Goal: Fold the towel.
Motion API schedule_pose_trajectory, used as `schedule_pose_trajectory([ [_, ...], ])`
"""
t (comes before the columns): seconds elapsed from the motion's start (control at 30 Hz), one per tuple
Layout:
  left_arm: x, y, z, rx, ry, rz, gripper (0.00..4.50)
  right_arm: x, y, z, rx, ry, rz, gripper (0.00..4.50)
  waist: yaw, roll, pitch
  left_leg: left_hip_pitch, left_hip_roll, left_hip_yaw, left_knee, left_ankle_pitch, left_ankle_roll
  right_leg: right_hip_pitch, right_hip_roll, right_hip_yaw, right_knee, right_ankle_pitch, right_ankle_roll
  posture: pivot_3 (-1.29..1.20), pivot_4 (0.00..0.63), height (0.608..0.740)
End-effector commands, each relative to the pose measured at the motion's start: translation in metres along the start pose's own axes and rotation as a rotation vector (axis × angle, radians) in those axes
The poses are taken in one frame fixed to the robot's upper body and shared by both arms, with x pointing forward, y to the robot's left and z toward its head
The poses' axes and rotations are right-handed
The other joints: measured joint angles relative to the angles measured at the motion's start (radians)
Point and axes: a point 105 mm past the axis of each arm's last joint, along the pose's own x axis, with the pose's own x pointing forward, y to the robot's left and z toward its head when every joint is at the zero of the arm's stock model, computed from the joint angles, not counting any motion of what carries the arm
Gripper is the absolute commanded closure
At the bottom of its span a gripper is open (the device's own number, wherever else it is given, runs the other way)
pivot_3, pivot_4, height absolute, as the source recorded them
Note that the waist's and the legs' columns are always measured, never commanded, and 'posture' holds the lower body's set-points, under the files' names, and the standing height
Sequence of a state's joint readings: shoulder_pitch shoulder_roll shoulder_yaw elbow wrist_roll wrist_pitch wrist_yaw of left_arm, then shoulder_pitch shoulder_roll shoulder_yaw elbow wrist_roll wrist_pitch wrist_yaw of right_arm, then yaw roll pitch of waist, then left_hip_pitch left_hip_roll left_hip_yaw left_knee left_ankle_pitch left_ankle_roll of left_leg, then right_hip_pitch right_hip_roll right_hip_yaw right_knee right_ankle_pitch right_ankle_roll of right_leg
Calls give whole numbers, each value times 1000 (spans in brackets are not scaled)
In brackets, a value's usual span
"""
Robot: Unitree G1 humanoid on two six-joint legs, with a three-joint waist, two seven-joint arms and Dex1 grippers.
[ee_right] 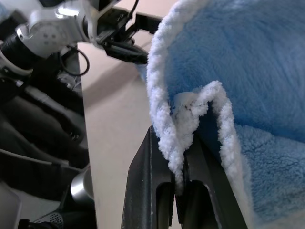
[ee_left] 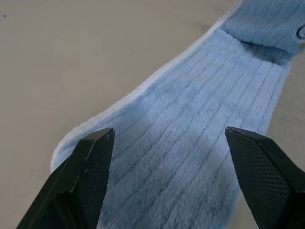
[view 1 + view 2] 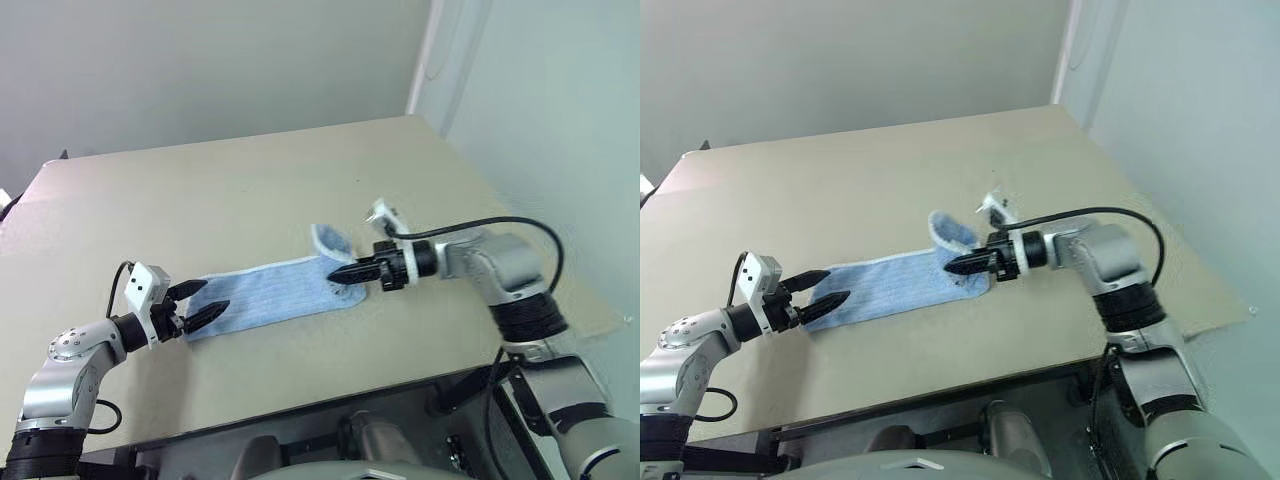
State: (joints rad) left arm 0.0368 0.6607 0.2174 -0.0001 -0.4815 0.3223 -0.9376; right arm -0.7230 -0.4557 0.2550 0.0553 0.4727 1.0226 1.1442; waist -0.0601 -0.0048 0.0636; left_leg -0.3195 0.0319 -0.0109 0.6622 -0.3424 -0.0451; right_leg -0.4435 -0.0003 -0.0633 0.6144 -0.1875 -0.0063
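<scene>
Pale grey-green walls stand behind a wide beige worktop (image 3: 250,190), and on it lies the small light-blue terry towel with white piped edging (image 3: 270,292). The towel is stretched in a long narrow strip across the near middle of the worktop, running between the two arms.

At the towel's left end sits the left claw (image 3: 206,301). Its two black fingers (image 2: 88,176) are spread wide, one on each side of the strip, and they hold nothing; the ribbed blue cloth lies flat between them.

At the towel's right end is the right claw (image 3: 345,272). Its fingers are pressed together on the white edging (image 1: 181,143) of the towel, so it grips the cloth there. This end of the towel is lifted off the worktop and bends back over the strip, with a small curled flap (image 3: 330,240) standing just behind the claw. A black cable (image 3: 500,222) arcs over the right arm.
</scene>
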Motion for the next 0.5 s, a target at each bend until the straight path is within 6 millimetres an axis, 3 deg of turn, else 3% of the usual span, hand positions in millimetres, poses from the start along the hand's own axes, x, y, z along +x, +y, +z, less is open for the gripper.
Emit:
schedule_pose_trajectory([
  [0.03,-1,-1,8,42,-21,7,595,15,-3,16,-75,8,-27,4469,3,0,0,0,0,0,0,0,0,0,0,1,0,0,0,0,0,740],
  [0.5,-1,-4,3,46,-6,3,595,63,-14,-2,-207,145,-30,4469,15,0,0,0,0,1,0,0,0,0,2,3,2,0,0,0,0,740],
])
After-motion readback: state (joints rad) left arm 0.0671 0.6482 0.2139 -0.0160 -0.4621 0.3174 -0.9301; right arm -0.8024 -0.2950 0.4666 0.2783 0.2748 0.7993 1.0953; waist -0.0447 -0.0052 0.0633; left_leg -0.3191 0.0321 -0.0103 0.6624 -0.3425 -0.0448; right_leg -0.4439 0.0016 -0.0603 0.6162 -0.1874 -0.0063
